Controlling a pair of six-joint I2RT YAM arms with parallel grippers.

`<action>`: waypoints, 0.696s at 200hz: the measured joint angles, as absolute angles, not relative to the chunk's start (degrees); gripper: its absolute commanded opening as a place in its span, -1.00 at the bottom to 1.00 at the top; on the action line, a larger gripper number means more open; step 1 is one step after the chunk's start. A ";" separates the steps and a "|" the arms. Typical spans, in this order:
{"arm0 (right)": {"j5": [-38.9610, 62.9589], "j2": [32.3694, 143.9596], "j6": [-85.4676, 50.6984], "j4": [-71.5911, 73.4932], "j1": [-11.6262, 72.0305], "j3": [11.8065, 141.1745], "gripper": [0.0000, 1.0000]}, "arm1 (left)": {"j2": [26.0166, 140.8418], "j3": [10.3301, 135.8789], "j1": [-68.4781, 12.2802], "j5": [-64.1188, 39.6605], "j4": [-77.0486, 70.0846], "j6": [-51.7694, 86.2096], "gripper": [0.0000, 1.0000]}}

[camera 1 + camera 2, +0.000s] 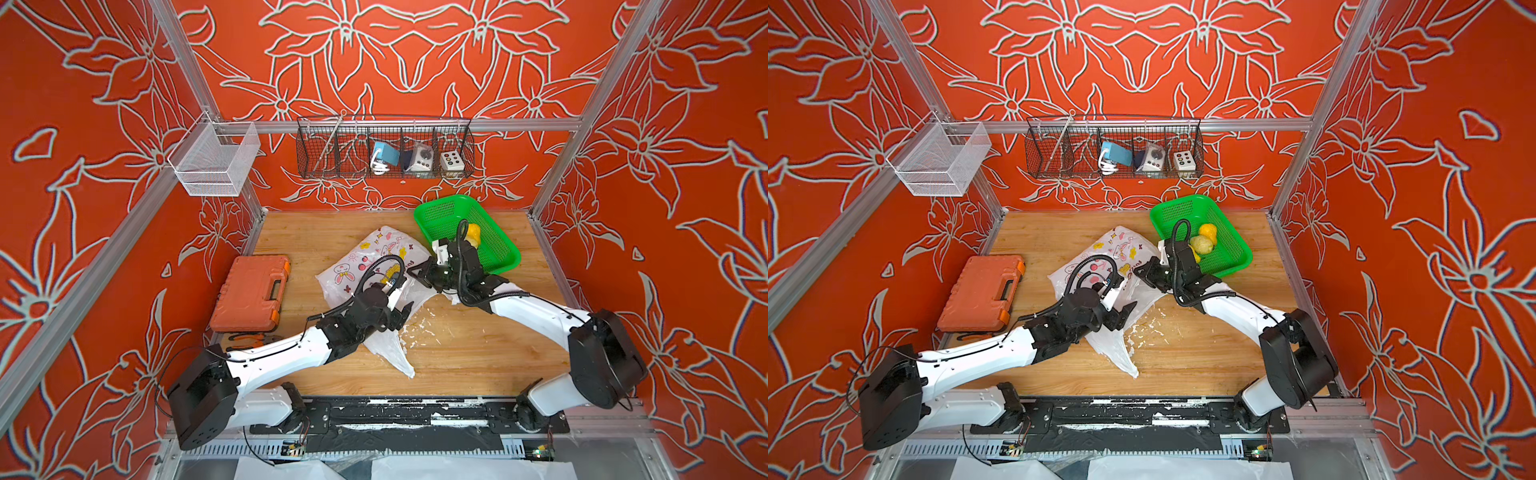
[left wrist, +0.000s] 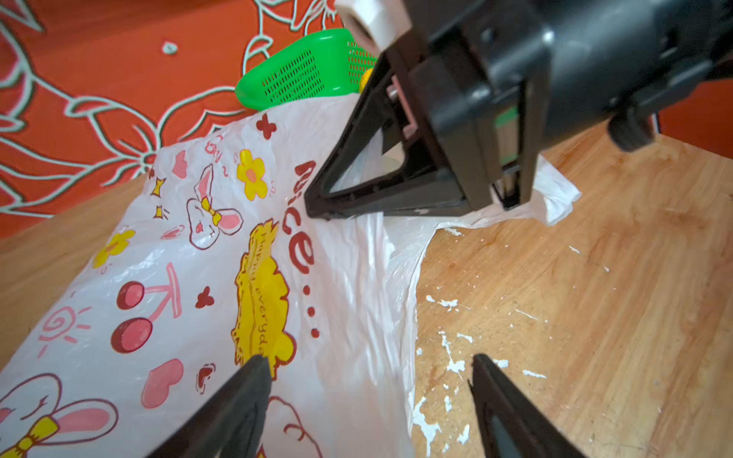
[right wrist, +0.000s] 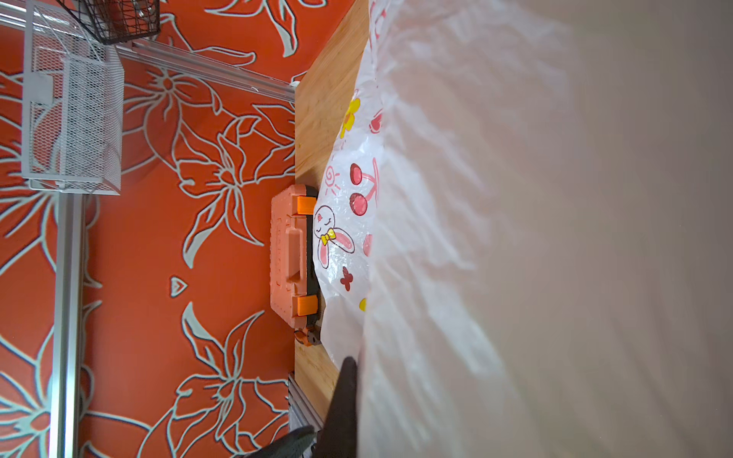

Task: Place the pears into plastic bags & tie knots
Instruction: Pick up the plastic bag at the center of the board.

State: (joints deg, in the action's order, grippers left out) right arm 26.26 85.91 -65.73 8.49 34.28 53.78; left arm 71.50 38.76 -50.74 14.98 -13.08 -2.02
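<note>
On wooden tabletop (image 1: 478, 353), thin white rabbit-print plastic bag (image 1: 374, 249) lies flat. The right gripper (image 2: 313, 208) jaws are clamped on its mouth film, probably to lift it open. The left gripper (image 2: 371, 368) jaws are apart over the bag edge. The lumpy yellow pears (image 1: 1202, 244) sit in green mesh plastic basket (image 1: 1183, 212), unbagged.

Bag (image 3: 515, 238) (blurred, close up) hides most of the right claw (image 3: 348, 372).

Top views: overhead — same whole worktop (image 1: 478, 357).
Left wrist: close over plastic bag (image 2: 349, 277).
Right wrist: sideways — against it.
</note>
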 measured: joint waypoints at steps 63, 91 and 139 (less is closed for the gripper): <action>25.19 85.60 -65.30 5.15 34.76 53.78 -0.65 | 87.39 47.37 -53.43 33.54 -14.31 -0.89 -0.76; 25.21 81.76 -63.26 0.80 34.11 53.82 0.34 | 87.55 48.07 -52.86 35.07 -12.43 0.12 -1.00; 21.34 65.80 -55.48 -12.10 25.39 60.10 0.64 | 77.93 49.30 -49.19 31.75 -4.93 3.88 -1.00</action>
